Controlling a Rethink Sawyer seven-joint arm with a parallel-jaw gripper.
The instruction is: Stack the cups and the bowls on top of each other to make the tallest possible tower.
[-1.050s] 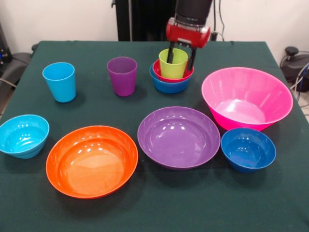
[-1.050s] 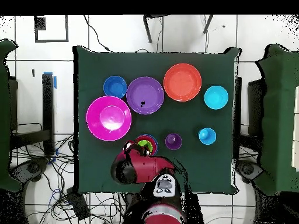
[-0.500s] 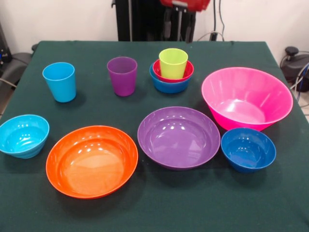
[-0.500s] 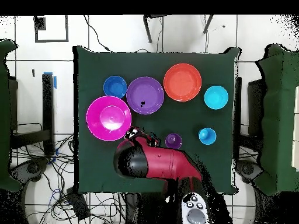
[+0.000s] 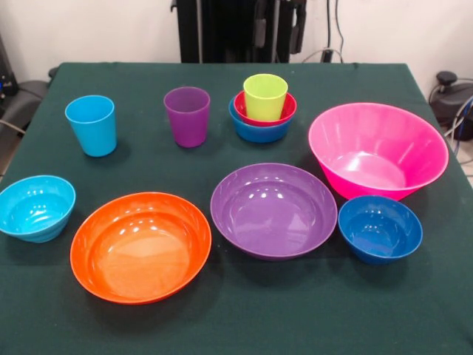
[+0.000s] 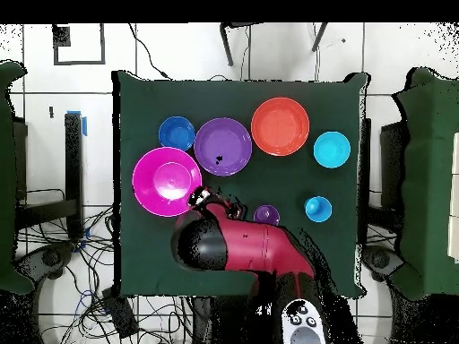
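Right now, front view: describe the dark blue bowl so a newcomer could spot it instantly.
Start at the big pink bowl on the picture's right. The dark blue bowl sits just in front of it, beside the wide purple bowl. It is small, empty and alone, unlike the lighter blue bowl farther back, which holds a red bowl and green cup.

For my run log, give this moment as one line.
tower: lime green plastic cup in red bowl in blue bowl | arm: raised | small cyan bowl: unstacked
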